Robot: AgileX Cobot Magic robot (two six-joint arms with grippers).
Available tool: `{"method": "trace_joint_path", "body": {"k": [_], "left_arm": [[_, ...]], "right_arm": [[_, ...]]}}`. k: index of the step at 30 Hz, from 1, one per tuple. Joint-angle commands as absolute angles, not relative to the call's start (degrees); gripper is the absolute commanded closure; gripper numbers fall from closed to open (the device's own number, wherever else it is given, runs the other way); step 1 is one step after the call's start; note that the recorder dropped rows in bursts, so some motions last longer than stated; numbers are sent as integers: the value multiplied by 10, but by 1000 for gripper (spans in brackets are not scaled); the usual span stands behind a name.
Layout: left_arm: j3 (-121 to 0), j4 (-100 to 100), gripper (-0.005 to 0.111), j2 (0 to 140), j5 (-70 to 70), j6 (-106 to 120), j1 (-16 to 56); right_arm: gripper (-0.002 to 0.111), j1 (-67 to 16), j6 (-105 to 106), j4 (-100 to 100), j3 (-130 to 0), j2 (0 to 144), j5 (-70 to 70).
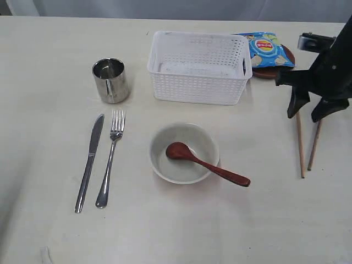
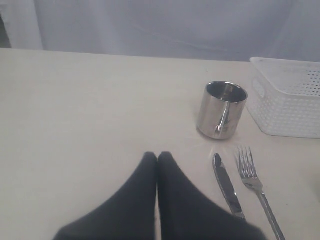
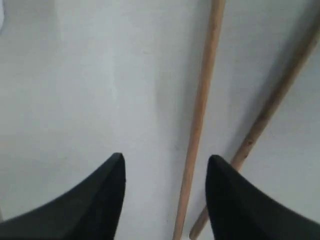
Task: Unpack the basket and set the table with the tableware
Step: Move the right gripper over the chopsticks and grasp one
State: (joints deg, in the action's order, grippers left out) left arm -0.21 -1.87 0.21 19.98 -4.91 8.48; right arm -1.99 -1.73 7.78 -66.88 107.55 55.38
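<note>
The white basket [image 1: 199,67] stands at the back middle of the cream table [image 1: 176,231]. A steel cup [image 1: 111,80] stands to its left, with the knife [image 1: 89,162] and fork [image 1: 110,157] lying side by side in front. The pale bowl [image 1: 183,152] holds the red-brown spoon [image 1: 206,163]. Two wooden chopsticks [image 1: 301,144] lie on the right under my right gripper [image 1: 309,113], which is open above their far ends [image 3: 199,117]. A brown plate [image 1: 273,70] sits under the chip bag. My left gripper [image 2: 157,156] is shut and empty, held high, well away from the knife [image 2: 226,185] and cup [image 2: 222,110].
A blue chip bag [image 1: 266,48] lies on the brown plate behind the basket's right end. The basket's corner [image 2: 287,97] shows in the left wrist view. A pale curtain runs behind the table's far edge.
</note>
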Motion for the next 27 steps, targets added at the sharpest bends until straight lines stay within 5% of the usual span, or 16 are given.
{"method": "trace_joint_path", "body": {"k": [1, 17, 19, 23, 27], "left_arm": [[0, -18, 107, 0, 199, -47, 87], [0, -18, 107, 0, 199, -47, 87], [0, -18, 107, 0, 199, -47, 87], [0, -18, 107, 0, 199, -47, 87], [0, -18, 107, 0, 199, -47, 87]], "right_arm": [[72, -15, -19, 67, -668, 1115, 530], [73, -15, -36, 35, -668, 1205, 472], [79, -15, -36, 36, -668, 1211, 472], [108, -15, -23, 40, -668, 1211, 475], [109, -15, -22, 47, -671, 1189, 485]]}}
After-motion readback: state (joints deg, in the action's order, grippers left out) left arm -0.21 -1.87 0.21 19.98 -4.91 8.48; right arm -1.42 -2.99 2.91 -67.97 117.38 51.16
